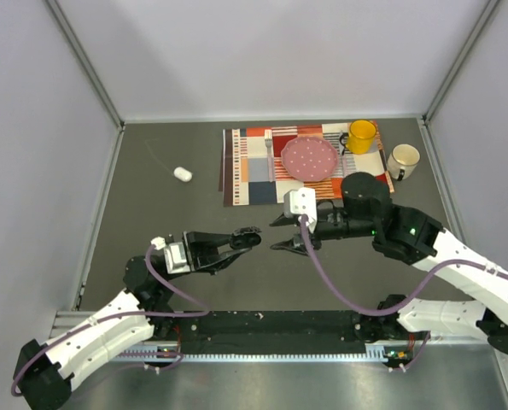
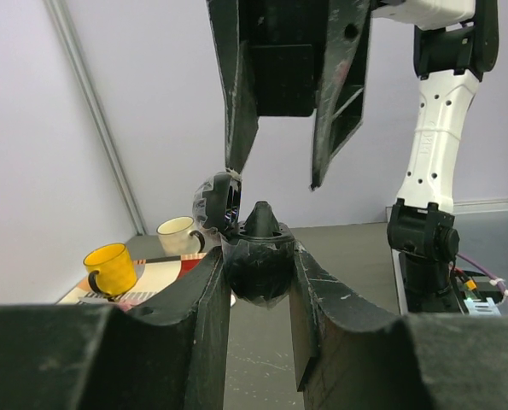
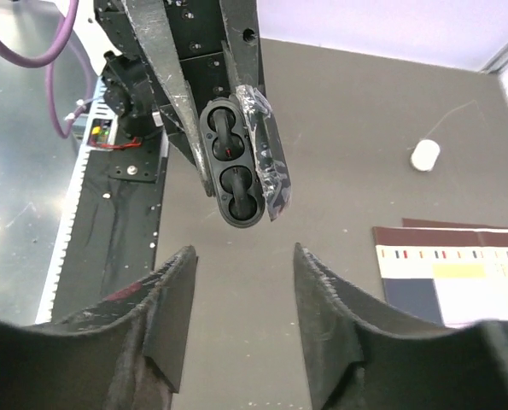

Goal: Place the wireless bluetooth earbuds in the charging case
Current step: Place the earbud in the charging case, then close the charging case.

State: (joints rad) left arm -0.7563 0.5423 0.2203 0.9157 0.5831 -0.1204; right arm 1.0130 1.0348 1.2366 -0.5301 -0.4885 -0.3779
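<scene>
My left gripper [image 1: 247,242] is shut on a black charging case [image 1: 250,232] and holds it above the table with its lid open. In the left wrist view the case [image 2: 258,278] sits between the fingers, and a small black earbud [image 2: 262,220] sticks up out of it. In the right wrist view the case [image 3: 232,162] shows two wells with dark shapes in them; the lid is wrapped in clear film. My right gripper [image 1: 277,234] is open and empty, facing the case a short way off; it also shows in its own wrist view [image 3: 243,256]. No white earbuds show.
A small white oval pod [image 1: 182,174] with a thin cord lies far left on the table, also in the right wrist view [image 3: 424,155]. A patchwork placemat [image 1: 254,171] at the back holds a pink plate [image 1: 309,159], a yellow mug [image 1: 361,136] and a fork. A white mug [image 1: 403,160] stands beside it.
</scene>
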